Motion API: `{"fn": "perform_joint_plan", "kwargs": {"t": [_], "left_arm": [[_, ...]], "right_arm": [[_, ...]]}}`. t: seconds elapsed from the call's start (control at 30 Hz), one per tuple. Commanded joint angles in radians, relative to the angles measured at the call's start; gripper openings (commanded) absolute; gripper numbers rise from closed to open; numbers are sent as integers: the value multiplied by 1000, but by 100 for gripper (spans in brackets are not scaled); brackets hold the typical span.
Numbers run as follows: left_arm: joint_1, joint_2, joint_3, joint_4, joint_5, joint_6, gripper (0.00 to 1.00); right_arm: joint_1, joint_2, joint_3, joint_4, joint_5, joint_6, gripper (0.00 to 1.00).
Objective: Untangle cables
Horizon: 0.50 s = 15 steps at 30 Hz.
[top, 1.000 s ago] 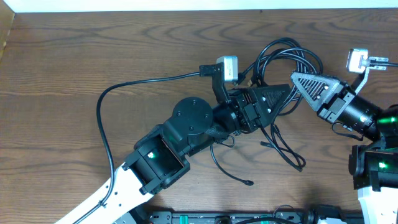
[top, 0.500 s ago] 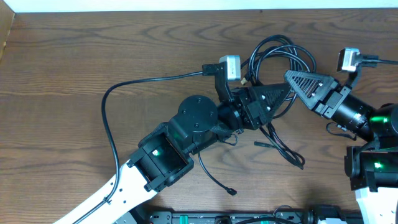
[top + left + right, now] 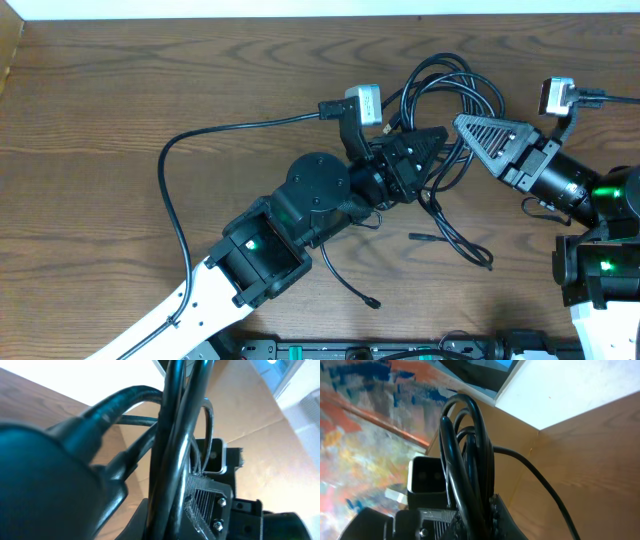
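**Both grippers clamped on the tangle, ready for the pull-apart.**
The cables (image 3: pixel 170 435) loop just beyond the left gripper (image 3: pixel 438 135), which is clenched on several strands. The right gripper (image 3: pixel 461 123), tip-to-tip with it, pinches the same bundle, and loose ends hang in the air below. Next, I judge, the arms should draw apart gently, watching for strands that tighten.

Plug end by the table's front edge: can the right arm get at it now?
Probably not yet. The right gripper is shut on the cables; the plug end hangs in the open, so it looks reachable once it lets go.
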<state>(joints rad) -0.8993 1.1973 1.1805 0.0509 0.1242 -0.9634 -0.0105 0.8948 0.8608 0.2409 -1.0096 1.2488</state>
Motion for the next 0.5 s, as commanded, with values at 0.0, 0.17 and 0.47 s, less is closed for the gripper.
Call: {"fn": "perform_joint_plan", "kwargs": {"t": [0.0, 0.17, 0.47], "left_arm": [[3, -20, 15, 2, -13, 144, 7], [20, -62, 15, -72, -13, 387, 7], [34, -164, 15, -343, -145, 605, 8]], "right_arm": [[12, -6, 8, 1, -62, -154, 1], [11, -6, 8, -16, -178, -429, 44], [10, -6, 8, -250, -196, -749, 78]]}}
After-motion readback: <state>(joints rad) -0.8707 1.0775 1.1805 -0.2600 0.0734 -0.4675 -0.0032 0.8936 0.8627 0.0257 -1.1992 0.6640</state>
